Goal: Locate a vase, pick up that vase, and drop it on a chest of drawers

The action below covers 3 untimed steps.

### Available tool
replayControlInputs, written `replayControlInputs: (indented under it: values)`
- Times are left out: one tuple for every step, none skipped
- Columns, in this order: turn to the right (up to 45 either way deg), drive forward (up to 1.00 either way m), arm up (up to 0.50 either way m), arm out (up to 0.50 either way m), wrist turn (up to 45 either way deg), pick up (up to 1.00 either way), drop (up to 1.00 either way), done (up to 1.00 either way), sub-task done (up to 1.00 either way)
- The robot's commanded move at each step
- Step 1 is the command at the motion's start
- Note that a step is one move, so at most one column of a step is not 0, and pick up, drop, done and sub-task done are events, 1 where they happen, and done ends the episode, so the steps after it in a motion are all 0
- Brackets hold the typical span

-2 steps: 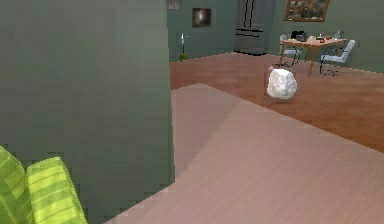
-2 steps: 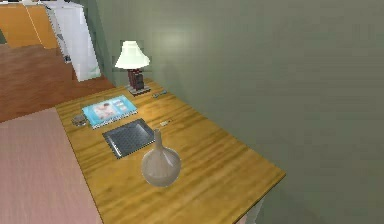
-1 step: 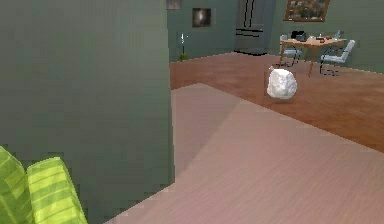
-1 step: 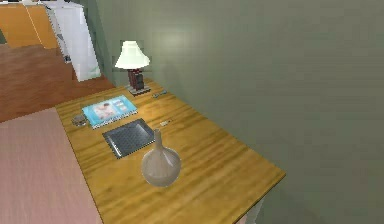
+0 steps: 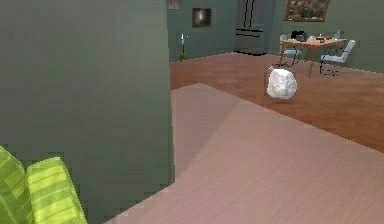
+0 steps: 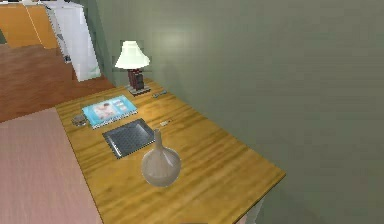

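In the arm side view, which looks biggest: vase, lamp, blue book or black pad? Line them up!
1. vase, though it is nearest the camera, so unsure.
2. lamp, almost as big.
3. black pad and blue book look alike.

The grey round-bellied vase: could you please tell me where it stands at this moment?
The grey round-bellied vase stands in the arm side view's lower middle, on the wooden tabletop, close beside the dark flat rectangular pad.

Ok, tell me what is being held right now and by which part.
That cannot be told here. The vase stands upright on the wooden tabletop, next to a dark flat tray.
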Motion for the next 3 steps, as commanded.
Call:
replayControlInputs:
  values:
    - [0.0,0.0,0.0,0.26,0.0,0.0,0.0,0.0,0.0]
    - [0.0,0.0,0.0,0.0,45.0,0.0,0.0,0.0,0.0]
    - [0.0,0.0,0.0,0.0,45.0,0.0,0.0,0.0,0.0]
